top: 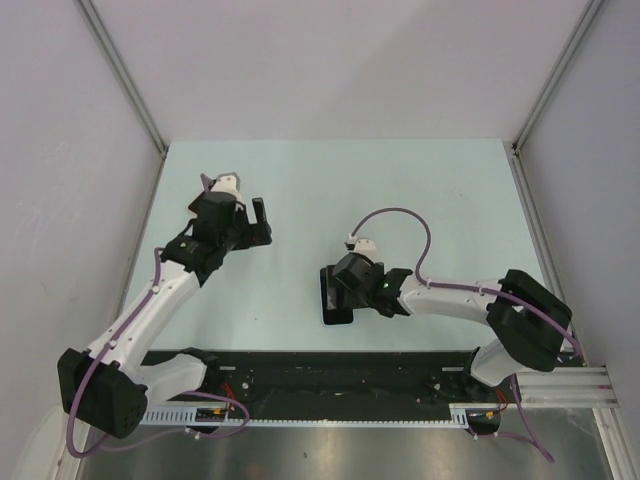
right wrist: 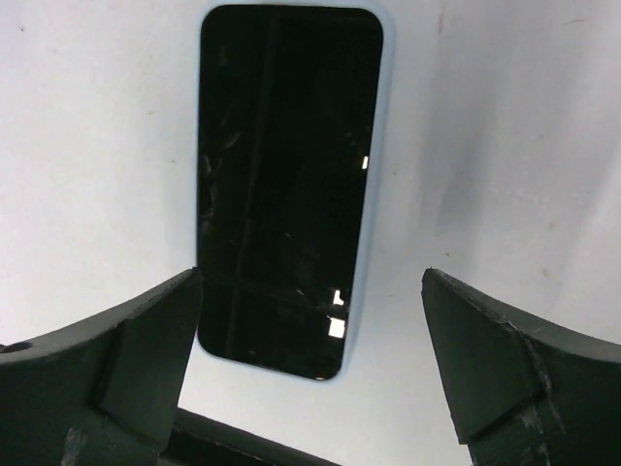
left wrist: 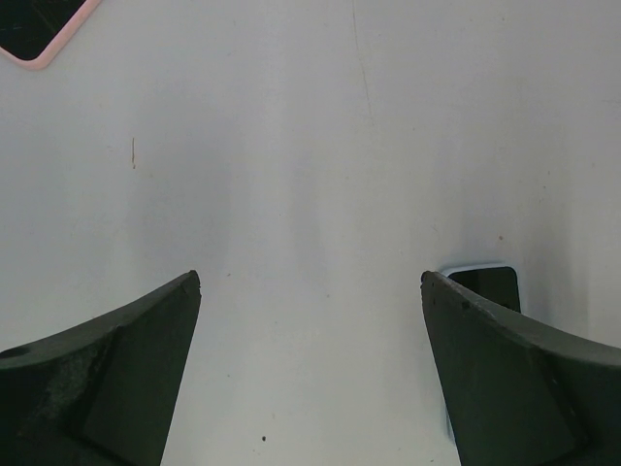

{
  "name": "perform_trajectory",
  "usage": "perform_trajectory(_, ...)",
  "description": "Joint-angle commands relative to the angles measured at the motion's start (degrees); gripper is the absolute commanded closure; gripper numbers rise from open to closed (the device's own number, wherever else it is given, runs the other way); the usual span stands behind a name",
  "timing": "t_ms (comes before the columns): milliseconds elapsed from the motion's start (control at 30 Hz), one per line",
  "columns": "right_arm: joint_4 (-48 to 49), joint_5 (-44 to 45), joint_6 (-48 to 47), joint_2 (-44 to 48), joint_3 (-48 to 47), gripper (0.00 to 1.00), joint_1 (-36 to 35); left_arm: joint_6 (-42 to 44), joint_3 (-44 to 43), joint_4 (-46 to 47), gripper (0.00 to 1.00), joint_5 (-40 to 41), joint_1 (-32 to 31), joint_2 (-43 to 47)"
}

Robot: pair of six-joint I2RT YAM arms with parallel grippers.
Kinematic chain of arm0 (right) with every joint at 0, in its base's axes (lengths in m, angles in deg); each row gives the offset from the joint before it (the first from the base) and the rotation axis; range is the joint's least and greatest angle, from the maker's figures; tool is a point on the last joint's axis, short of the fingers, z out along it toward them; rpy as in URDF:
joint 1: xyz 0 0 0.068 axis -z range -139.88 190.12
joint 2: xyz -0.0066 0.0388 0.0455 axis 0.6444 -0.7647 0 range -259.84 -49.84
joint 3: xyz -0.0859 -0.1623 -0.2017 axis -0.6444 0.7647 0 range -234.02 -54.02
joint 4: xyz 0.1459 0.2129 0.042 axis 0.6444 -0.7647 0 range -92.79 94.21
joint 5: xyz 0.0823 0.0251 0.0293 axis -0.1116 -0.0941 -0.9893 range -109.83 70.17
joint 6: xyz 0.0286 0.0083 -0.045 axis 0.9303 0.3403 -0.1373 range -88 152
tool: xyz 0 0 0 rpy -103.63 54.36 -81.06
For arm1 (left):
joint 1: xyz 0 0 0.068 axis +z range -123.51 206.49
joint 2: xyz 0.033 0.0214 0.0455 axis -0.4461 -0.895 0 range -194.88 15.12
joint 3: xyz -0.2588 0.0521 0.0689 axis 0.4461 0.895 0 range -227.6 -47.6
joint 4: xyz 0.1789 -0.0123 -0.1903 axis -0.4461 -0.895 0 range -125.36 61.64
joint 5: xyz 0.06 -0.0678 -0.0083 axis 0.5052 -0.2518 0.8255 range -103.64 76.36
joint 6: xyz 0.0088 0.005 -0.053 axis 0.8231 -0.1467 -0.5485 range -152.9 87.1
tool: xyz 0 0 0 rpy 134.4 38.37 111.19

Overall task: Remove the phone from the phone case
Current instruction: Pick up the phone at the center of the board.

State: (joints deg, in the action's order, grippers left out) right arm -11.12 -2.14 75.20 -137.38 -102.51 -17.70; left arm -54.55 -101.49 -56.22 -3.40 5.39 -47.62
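Observation:
A phone (right wrist: 286,184) with a black screen lies flat on the table in a pale blue-white case (right wrist: 376,194). In the right wrist view it sits between my open right fingers, nearer the left one. In the top view the phone (top: 334,308) is partly hidden under my right gripper (top: 345,288), which hovers over it, open and empty. My left gripper (top: 260,228) is open and empty over bare table at the left; its view (left wrist: 310,291) shows nothing between the jaws.
The left wrist view shows a pink-rimmed dark slab (left wrist: 44,29) at its top left corner. A dark pale-rimmed slab (left wrist: 485,283) is partly hidden behind the right finger. A black rail (top: 330,375) runs along the table's near edge. Grey walls enclose the table.

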Motion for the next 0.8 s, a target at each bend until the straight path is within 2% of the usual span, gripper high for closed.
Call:
perform_trajectory(0, 3.1, -3.0, 4.2, -2.5, -3.0, 0.01, -0.4, -1.8, 0.8, 0.3, 0.00, 0.3, -0.3, 0.3)
perform_trajectory(333, -0.4, -0.1, 5.8, -12.6, -9.5, 0.00, -3.5, -1.8, 1.3, 1.1, 0.00, -0.2, -0.3, -0.3)
perform_trajectory(600, -15.1, 8.8, 5.1, -23.9, -20.0, 0.00, -7.5, -3.2, 2.6, 1.7, 0.00, -4.7, -0.3, -1.1)
perform_trajectory(767, -16.4, 8.4, 4.6, -27.7, -21.1, 0.00, -8.3, -3.9, 4.1, 2.5, 0.00, -5.9, -0.3, -1.6)
